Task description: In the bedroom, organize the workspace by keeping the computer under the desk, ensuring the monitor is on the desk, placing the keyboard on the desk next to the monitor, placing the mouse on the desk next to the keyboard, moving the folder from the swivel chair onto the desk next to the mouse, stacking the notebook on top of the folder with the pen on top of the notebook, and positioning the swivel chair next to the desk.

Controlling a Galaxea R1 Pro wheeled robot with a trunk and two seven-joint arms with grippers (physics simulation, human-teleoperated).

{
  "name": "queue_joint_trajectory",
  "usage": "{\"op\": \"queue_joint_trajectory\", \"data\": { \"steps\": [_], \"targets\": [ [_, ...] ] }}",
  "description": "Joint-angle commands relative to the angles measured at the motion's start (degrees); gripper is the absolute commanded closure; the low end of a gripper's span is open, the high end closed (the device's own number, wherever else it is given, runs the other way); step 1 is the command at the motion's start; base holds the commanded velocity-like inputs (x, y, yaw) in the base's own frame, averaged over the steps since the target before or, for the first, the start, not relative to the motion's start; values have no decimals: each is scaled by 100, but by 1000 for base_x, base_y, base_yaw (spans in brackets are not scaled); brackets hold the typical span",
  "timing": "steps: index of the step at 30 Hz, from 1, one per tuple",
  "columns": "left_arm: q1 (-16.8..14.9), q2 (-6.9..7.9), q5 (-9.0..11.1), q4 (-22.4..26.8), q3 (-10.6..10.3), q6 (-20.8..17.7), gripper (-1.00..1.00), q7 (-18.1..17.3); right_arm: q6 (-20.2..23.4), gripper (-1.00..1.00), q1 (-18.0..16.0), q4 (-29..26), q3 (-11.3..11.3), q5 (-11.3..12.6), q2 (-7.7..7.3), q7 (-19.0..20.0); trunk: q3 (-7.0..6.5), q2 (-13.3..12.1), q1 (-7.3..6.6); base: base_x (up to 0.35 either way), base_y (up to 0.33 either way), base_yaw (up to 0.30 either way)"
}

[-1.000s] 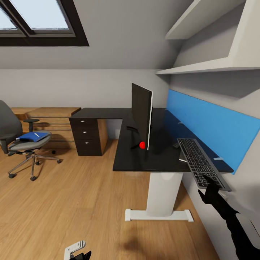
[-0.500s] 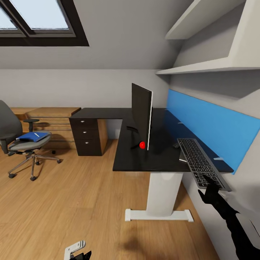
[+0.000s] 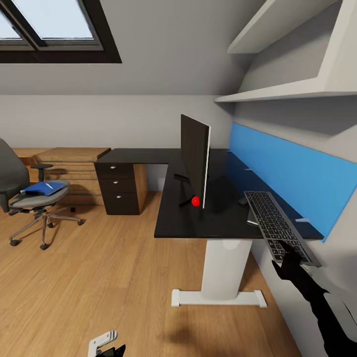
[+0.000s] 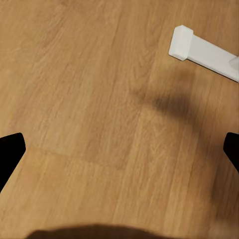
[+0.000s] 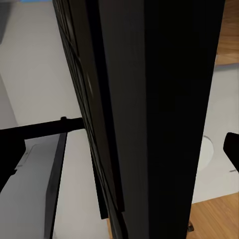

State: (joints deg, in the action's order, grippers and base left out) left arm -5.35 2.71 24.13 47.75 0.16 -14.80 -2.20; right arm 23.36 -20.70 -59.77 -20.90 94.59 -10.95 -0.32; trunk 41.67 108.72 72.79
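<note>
The keyboard lies tilted over the desk's near right corner, its near end overhanging at my right gripper. In the right wrist view it runs edge-on between fingertips set wide apart, so that gripper is open. The monitor stands edge-on mid-desk, with the mouse beside the keyboard's far end. The swivel chair stands far left, carrying the blue folder with the pen on it. My left gripper hangs open over the floor. The computer is out of view, and the notebook shows partly under the keyboard's left edge.
A red ball sits at the monitor's foot. A black drawer unit and a wooden dresser stand behind. The blue wall panel and shelves line the right wall. The desk's white leg stands on wood floor.
The whole picture has shifted slightly, so the camera moved. The keyboard, desk and chair hold their places relative to one another, and both grippers look unchanged.
</note>
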Motion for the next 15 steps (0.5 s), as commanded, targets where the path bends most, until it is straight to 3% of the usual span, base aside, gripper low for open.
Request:
{"op": "queue_joint_trajectory", "data": {
  "steps": [1,15],
  "targets": [
    [-2,2,48,6,2,-32,-100,-9,29,100,-4,1,-11,24,0,-3,5,2,-1,0,0,0],
    [-2,2,57,6,2,-32,-100,-9,29,100,-4,1,-20,24,-4,-3,5,2,-1,0,0,0]
  ]
}}
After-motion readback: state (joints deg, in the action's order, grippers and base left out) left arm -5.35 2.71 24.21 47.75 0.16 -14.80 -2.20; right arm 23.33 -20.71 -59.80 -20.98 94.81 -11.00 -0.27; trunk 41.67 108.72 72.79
